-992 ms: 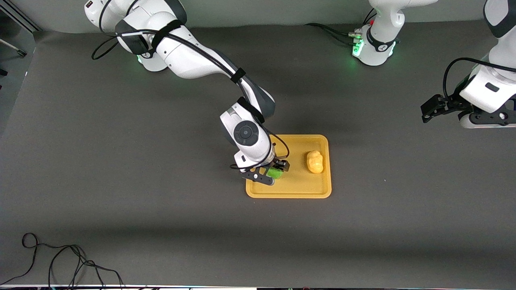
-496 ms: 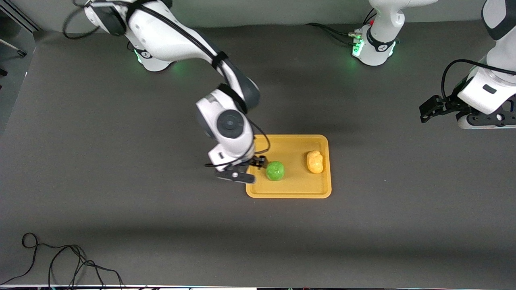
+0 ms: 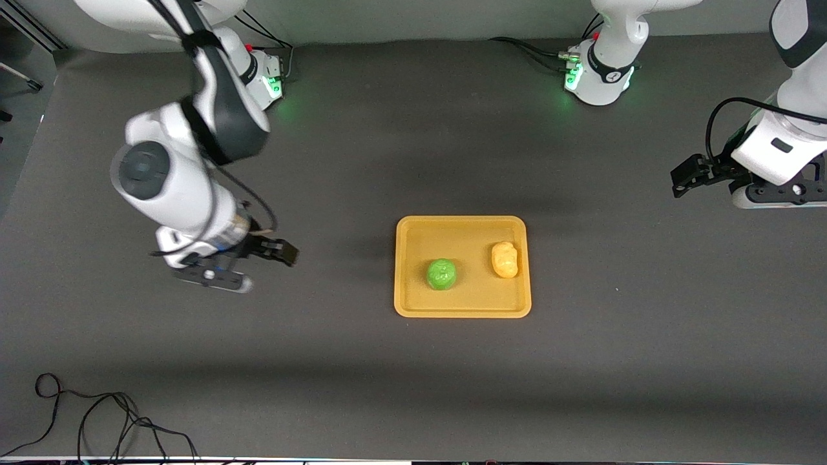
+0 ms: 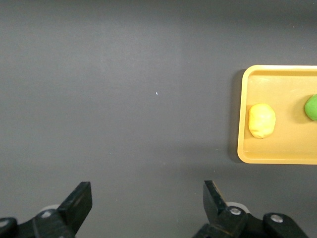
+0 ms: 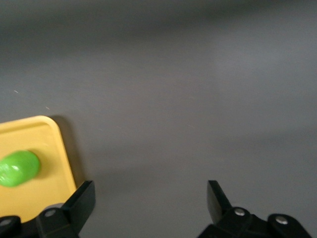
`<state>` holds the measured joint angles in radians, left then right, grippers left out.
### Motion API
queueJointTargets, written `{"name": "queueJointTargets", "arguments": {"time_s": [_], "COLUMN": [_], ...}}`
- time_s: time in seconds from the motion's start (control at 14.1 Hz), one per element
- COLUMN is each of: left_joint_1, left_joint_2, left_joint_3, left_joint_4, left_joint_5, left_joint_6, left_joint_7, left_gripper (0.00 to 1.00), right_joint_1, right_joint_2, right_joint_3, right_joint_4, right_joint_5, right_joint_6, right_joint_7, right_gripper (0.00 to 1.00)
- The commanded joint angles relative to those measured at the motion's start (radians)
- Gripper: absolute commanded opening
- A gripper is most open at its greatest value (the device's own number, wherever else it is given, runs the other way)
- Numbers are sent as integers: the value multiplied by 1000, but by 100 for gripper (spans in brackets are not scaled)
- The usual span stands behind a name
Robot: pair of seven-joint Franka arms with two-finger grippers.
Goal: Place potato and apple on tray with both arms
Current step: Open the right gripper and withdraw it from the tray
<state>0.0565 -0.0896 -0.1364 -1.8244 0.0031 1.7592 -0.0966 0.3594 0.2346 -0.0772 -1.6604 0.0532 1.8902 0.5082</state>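
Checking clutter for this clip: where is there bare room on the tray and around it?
On the tray, bare strips border the apple and potato, widest along the rim toward the bases. The mat is bare on every side of the tray. Nothing crowds.

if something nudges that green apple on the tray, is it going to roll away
Probably it would roll: the apple looks round, like a ball. The low rim of the tray would likely stop it. Its glossy skin may slip between fingers.

Apple (image 3: 441, 274) and potato (image 3: 504, 259) lie apart on the tray (image 3: 462, 309) — potato toward the left arm's end.
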Motion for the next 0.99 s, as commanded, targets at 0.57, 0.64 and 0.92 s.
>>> {"name": "queueJointTargets", "arguments": {"time_s": [0.57, 0.64, 0.92], "left_joint_1": [8, 8, 8], "left_joint_2": [-27, -27, -24], "left_joint_3": [11, 11, 11], "left_joint_4": [-26, -26, -27], "left_joint_5": [-14, -14, -14], "left_joint_6": [22, 22, 22], "left_joint_7": [17, 17, 17], "left_gripper": [100, 100, 100], "right_joint_1": [-473, -487, -482], "right_joint_2": [-328, -324, -320], "right_joint_3": [246, 247, 243], "right_joint_4": [-64, -64, -65], "right_joint_5": [-32, -32, -33], "right_joint_6": [-227, -226, -227], "right_joint_7": [-345, -350, -350], "right_gripper": [100, 100, 100]}}
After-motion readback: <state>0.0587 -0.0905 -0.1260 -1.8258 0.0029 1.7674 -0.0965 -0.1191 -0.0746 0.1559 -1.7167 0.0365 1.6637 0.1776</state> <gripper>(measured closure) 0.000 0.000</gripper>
